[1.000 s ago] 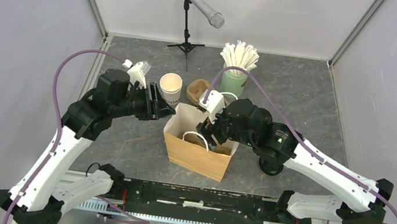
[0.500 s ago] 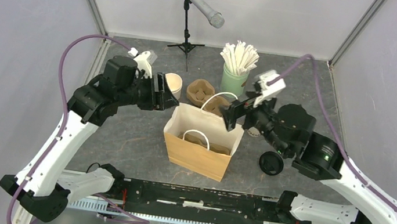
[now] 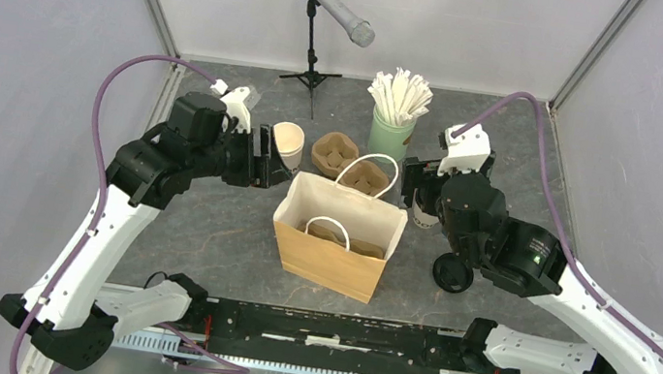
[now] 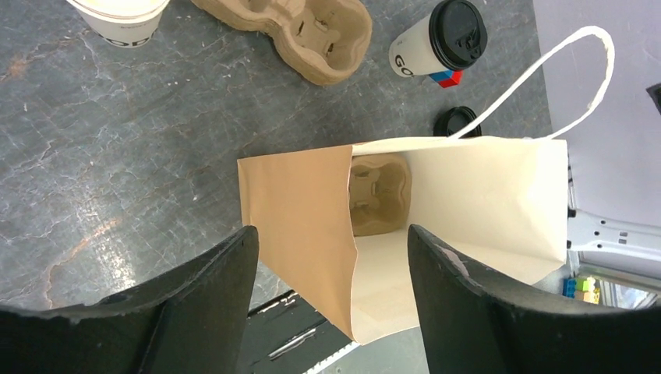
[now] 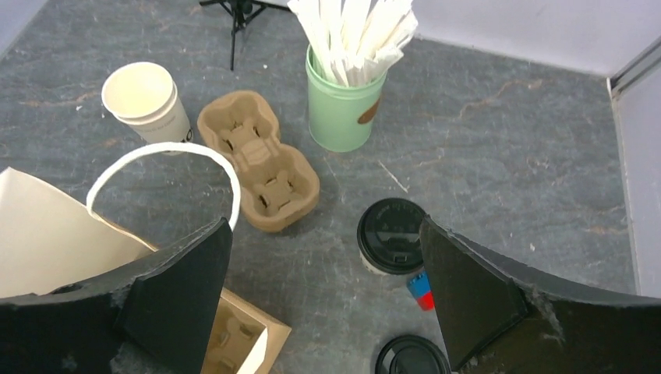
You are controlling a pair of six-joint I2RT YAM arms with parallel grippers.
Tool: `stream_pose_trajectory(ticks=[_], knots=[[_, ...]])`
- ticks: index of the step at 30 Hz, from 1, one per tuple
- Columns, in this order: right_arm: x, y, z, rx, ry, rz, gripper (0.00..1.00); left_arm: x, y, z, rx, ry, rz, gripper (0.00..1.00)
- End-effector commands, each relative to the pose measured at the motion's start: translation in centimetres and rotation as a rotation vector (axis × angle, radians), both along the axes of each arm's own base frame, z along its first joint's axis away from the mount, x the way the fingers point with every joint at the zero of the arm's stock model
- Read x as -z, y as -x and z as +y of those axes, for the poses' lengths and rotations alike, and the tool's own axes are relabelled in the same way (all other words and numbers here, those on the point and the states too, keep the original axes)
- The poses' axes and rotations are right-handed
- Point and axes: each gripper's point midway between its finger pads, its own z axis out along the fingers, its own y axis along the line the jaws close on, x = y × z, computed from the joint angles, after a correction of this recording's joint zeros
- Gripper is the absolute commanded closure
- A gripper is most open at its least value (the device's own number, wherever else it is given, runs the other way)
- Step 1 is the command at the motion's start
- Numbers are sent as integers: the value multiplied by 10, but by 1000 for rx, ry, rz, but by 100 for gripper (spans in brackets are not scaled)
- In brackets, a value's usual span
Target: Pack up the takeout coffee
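The takeout coffee (image 5: 392, 236), a white printed cup with a black lid, stands on the table right of the brown paper bag (image 3: 335, 241). It also shows in the left wrist view (image 4: 440, 43) and is half hidden under my right gripper in the top view (image 3: 421, 211). My right gripper (image 5: 323, 234) is open and empty, hovering above the coffee. My left gripper (image 4: 331, 245) is open, its fingers above and to the left of the bag without touching it. A cardboard carrier (image 4: 379, 193) lies inside the bag.
A loose black lid (image 5: 411, 358) and a small red-blue block (image 5: 419, 290) lie near the coffee. A second carrier (image 5: 261, 160), a stack of lidless cups (image 5: 148, 97), a green cup of straws (image 5: 343, 109) and a microphone stand (image 3: 312, 57) stand behind the bag.
My right gripper has come up out of the bag and swung right and back, to above the coffee. My left gripper has shifted slightly left and stayed open.
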Motion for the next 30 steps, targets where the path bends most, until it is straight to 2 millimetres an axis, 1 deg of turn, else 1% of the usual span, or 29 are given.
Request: stream_pose_trajectory(ticks=[1, 3, 7, 8, 11, 15, 17, 20, 21, 23, 24, 26, 28, 30], knots=[[25, 6, -6, 42, -36, 95, 3, -7, 9, -7, 97, 0, -18, 24], [33, 6, -12, 65, -34, 116, 4, -2, 11, -10, 114, 5, -4, 25], [31, -4, -23, 105, -26, 131, 3, 17, 12, -21, 162, 5, 32, 26], [30, -9, -27, 114, -18, 139, 3, 19, 11, -22, 166, 2, 39, 26], [40, -25, -38, 135, 38, 185, 2, 21, 9, -27, 176, -2, 32, 26], [47, -45, -47, 138, 94, 202, 2, 26, 9, -29, 182, -28, 33, 27], [59, -57, -51, 123, 130, 250, 2, 28, 9, -29, 183, -32, 31, 29], [90, -71, -50, 49, 179, 355, 2, 29, 9, -31, 200, -36, 21, 30], [104, -73, -47, 14, 182, 404, 2, 28, 9, -30, 201, -39, 20, 30], [122, -78, -50, -8, 189, 478, 2, 26, 10, -27, 193, -49, 14, 29], [131, -78, -46, -48, 191, 513, 2, 26, 10, -25, 188, -50, 8, 29], [147, -79, -44, -87, 208, 584, 2, 24, 13, -21, 175, -52, -6, 28], [157, -79, -47, -102, 246, 636, 2, 24, 14, -18, 162, -55, -20, 26], [159, -84, -52, -88, 274, 642, 2, 23, 15, -15, 156, -58, -33, 25]])
